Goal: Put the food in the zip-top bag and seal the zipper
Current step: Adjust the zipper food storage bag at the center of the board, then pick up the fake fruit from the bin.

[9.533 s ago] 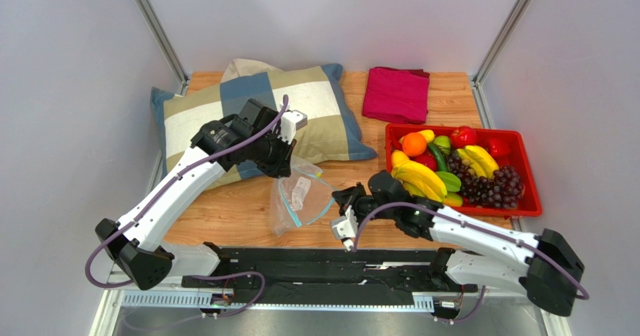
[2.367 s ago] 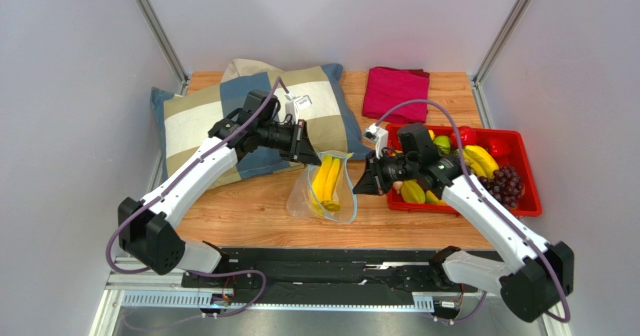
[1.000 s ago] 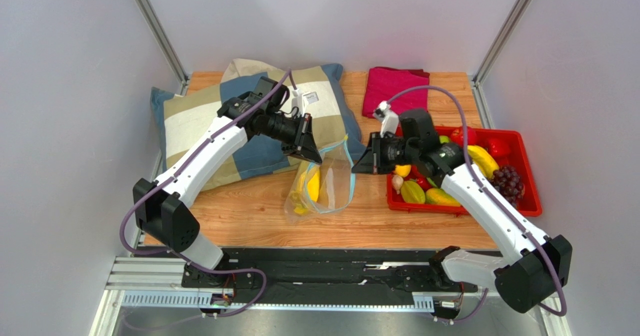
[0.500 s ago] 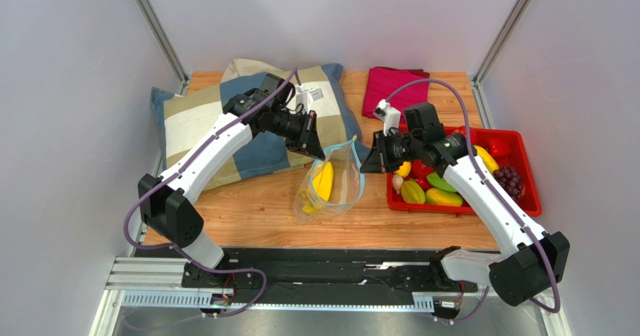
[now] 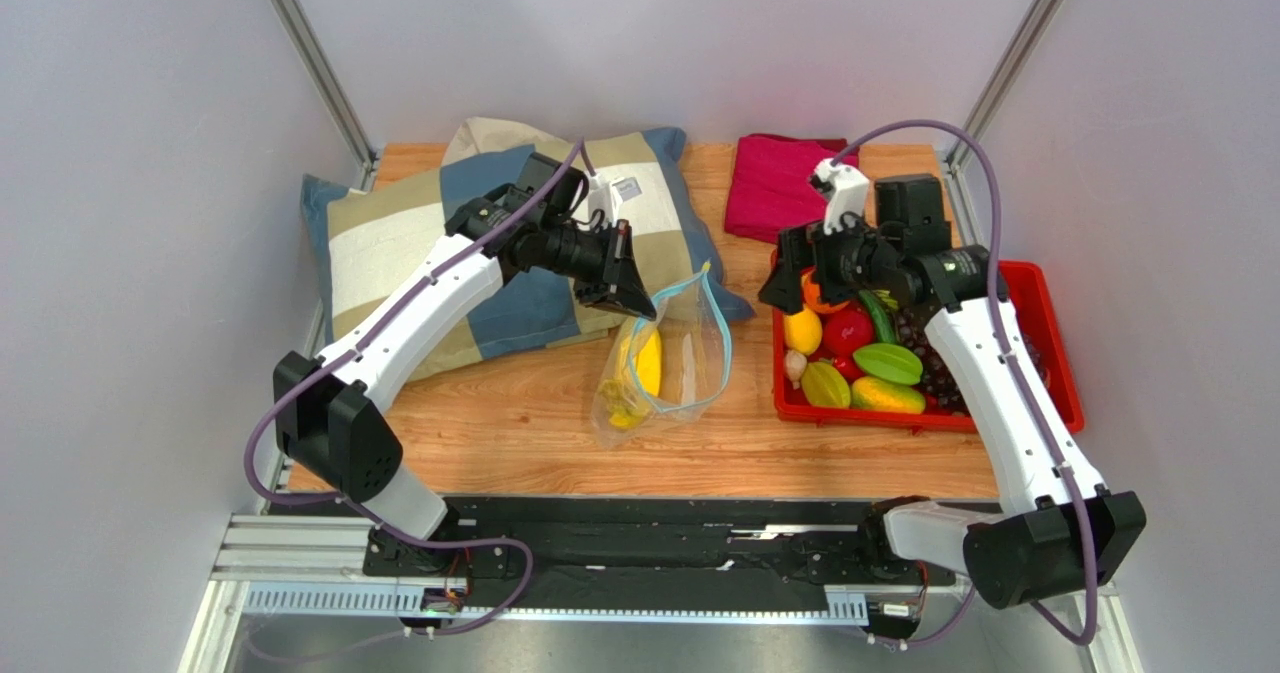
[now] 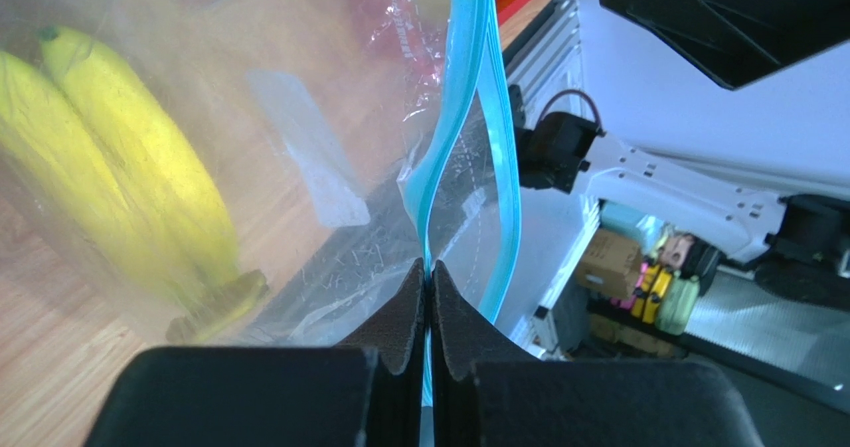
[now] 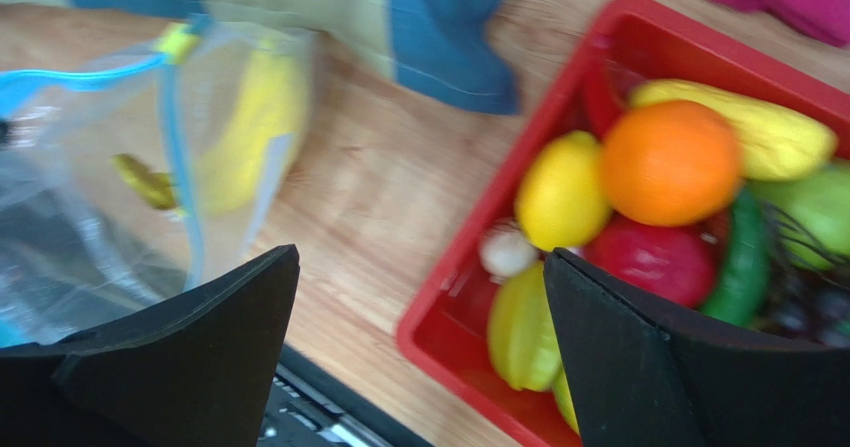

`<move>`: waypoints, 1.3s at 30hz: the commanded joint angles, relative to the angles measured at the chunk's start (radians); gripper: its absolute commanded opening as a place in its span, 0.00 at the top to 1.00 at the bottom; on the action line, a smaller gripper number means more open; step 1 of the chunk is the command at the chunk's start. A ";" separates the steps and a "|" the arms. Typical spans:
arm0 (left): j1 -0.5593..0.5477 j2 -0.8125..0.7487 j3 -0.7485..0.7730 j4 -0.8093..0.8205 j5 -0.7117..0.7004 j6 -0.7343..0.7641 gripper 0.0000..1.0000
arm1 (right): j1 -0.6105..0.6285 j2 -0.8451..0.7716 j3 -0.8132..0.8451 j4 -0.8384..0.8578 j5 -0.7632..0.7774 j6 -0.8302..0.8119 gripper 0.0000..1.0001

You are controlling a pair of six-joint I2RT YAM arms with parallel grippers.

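Note:
The zip-top bag (image 5: 672,376) hangs crinkled from my left gripper (image 5: 640,303), its bottom resting on the table. A yellow banana bunch (image 5: 646,364) lies inside it. In the left wrist view the jaws (image 6: 429,280) are shut on the teal zipper (image 6: 467,98), with the bananas (image 6: 130,168) behind the clear plastic. My right gripper (image 5: 780,286) stands open over the left edge of the red tray (image 5: 1061,403), nothing between its fingers (image 7: 200,352). Below it lie an orange (image 7: 670,163), a lemon (image 7: 561,194) and a red apple (image 7: 653,259).
A checked pillow (image 5: 451,238) lies at the back left, under my left arm. A folded magenta cloth (image 5: 789,186) sits at the back, behind the tray. More food fills the tray: a green mango (image 5: 890,361) and dark grapes (image 5: 944,385).
My right gripper has let go of the bag's mouth, opened wide and swung right and back over the tray. The left gripper still holds the zipper edge up.

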 commanded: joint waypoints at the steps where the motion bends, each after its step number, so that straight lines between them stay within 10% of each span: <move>1: -0.001 0.027 0.032 0.080 -0.020 -0.132 1.00 | -0.078 0.057 0.024 -0.029 0.135 -0.141 0.03; 14: -0.007 0.125 0.126 0.100 -0.036 -0.137 1.00 | -0.133 0.402 0.172 0.047 0.296 -0.190 0.05; 39: -0.007 0.070 0.046 0.170 -0.054 -0.094 1.00 | -0.168 0.482 0.064 0.141 0.268 -0.224 0.12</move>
